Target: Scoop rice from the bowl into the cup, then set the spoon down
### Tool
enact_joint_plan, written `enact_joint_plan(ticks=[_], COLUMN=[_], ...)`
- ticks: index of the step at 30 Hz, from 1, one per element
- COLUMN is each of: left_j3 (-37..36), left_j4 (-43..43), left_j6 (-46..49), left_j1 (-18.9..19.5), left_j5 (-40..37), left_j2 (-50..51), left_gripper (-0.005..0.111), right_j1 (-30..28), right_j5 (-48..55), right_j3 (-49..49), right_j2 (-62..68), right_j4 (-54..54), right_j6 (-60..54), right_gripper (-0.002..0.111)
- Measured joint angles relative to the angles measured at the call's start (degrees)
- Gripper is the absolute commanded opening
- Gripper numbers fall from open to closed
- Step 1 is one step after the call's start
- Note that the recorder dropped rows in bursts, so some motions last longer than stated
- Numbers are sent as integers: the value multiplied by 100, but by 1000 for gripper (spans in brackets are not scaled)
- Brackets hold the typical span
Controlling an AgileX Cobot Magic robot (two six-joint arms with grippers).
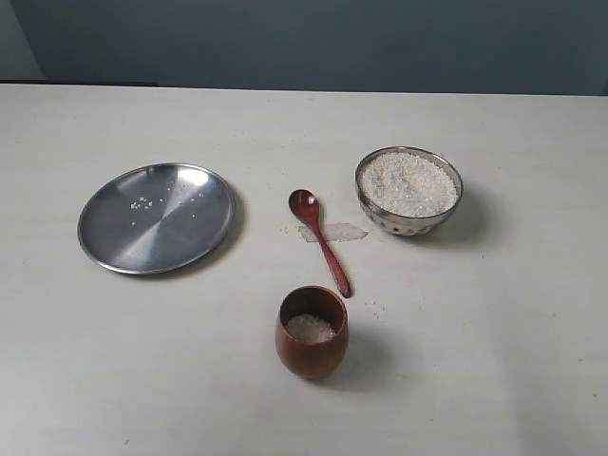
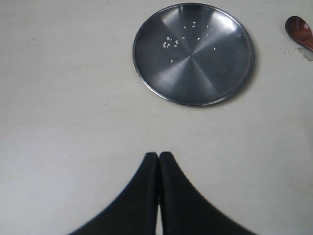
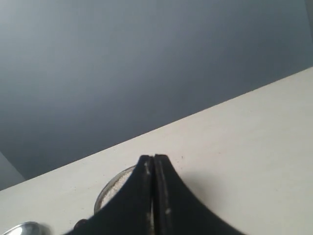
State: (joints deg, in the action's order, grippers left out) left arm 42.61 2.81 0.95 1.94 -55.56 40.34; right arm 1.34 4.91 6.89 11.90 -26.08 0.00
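The metal bowl (image 1: 409, 193) holds a heap of rice (image 1: 408, 183) at the right of the exterior view. The wooden spoon (image 1: 319, 239) lies flat on the table left of it, handle towards the wooden cup (image 1: 312, 332), which holds a little rice (image 1: 311, 329). Neither arm shows in the exterior view. My left gripper (image 2: 158, 155) is shut and empty above bare table; the spoon's bowl (image 2: 299, 30) peeks in at that view's edge. My right gripper (image 3: 153, 158) is shut and empty, with the bowl's rim (image 3: 111, 186) partly hidden behind it.
A flat steel plate (image 1: 157, 218) with a few loose grains (image 1: 141, 202) lies at the left; the left wrist view shows this plate (image 2: 193, 54) too. A strip of clear tape (image 1: 334, 232) and stray grains lie beside the spoon. A dark wall stands behind the table.
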Motion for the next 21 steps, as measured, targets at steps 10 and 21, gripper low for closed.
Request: enact_joint_plan(ticks=[10,21], left_j3=[0,0], left_j4=[0,0], left_j6=[0,0], left_j1=[0,0], left_j5=[0,0], left_j2=[0,0], left_gripper=[0,0], right_j1=[262,1336], right_j5=[348,2206], right_j3=[1225,2424], right_j2=[76,1752], right_j4=[467,1730], right_j6=[-1619,-2377], right_gripper=[-1,-1])
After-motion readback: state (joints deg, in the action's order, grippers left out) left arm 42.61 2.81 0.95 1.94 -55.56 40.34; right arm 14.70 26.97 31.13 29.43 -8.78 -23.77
